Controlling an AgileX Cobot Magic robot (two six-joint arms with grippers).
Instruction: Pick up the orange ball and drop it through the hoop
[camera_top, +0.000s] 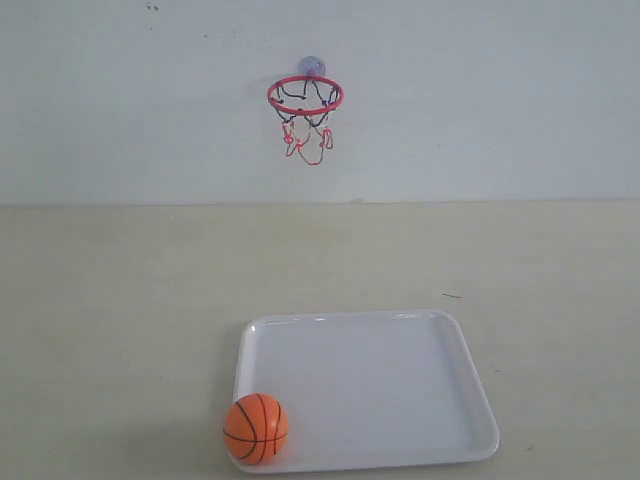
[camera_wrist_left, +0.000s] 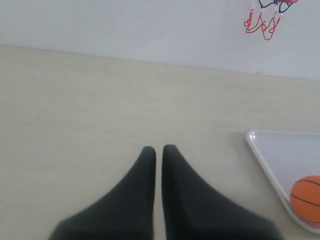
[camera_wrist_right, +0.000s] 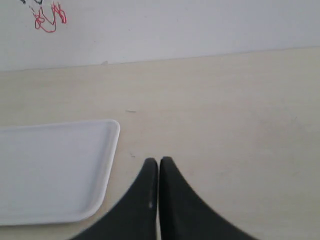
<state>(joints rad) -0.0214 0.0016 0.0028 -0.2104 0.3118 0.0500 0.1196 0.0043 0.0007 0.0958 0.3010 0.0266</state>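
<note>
Tray: a white tray (camera_top: 470, 372) with rounded corners is lying flat on the beige table (camera_top: 120, 300), between the two grippers and apart from both.
Tray contents: the orange ball (camera_top: 255, 428) is sitting alone in it, in the corner closest to the left gripper (camera_wrist_left: 158, 149), touching the rim.
Ball look: it is showing a bright orange skin with thin black seam lines and a small shine on top.
Hoop: the hoop (camera_top: 305, 110) is hanging on the pale wall (camera_top: 500, 100) well ahead of and above both grippers, its red ring level, the black-and-red net dangling loose.
Left gripper: its black fingers are sitting almost together with only a thin slit between them, holding nothing and hovering over bare table beside the tray.
Right gripper (camera_wrist_right: 158, 161): its fingers are pressing tip to tip, gripping nothing, with the tray's corner just off to its inner side.
</note>
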